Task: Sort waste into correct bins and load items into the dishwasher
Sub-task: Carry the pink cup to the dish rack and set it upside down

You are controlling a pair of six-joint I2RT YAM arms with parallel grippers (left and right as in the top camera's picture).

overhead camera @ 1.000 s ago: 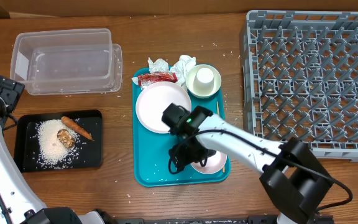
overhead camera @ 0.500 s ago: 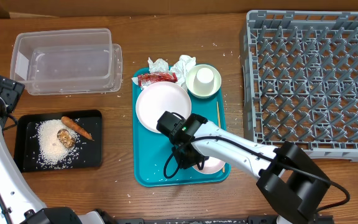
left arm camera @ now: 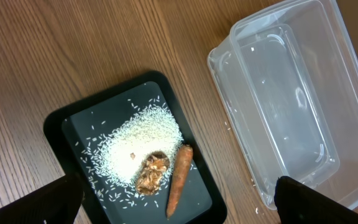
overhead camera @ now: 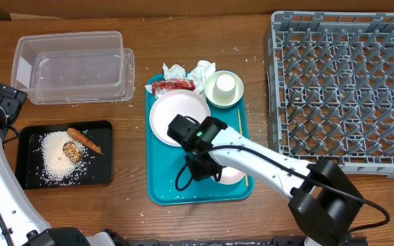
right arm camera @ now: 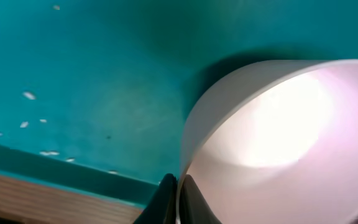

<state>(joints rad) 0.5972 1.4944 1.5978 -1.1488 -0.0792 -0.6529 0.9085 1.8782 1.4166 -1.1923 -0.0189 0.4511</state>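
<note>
Since 1 second ago the right arm has slid a little to the left over the tray (overhead camera: 157,184), and the right claw (right arm camera: 178,191) has gone from wide to clenched. It now grasps the near bowl (overhead camera: 231,176) by the rim, with 1 finger on each side of the white wall. The bowl is at the near end of the tray. I cannot tell if it has left the tray floor.

Just behind the bowl lies the plate (overhead camera: 173,109), partly under the arm. The chopstick (overhead camera: 239,126) lies beside it at the right rim of the tray, with its long axis going near to far. Further back are the far bowl (overhead camera: 214,99) with the cup (overhead camera: 224,85) inside, then the wrapper (overhead camera: 173,86) and the napkins (overhead camera: 190,70) at the far end.

The coming move turns on 1 relation. The rack (overhead camera: 340,89) stands to the right of the claw, well apart, and the bowl reaches from the pinched rim toward that same side. The right arm is much nearer to the rack than the left arm, so I judge that the carry goes up and to the right.

At the left, the left claw (left arm camera: 178,205) is released and holds nothing. It hangs above the black tray (overhead camera: 20,157), where the rice (overhead camera: 55,156), lump (overhead camera: 72,152) and carrot (overhead camera: 84,140) lie. Behind it the tub (overhead camera: 70,65) has no waste in it that I can see.
</note>
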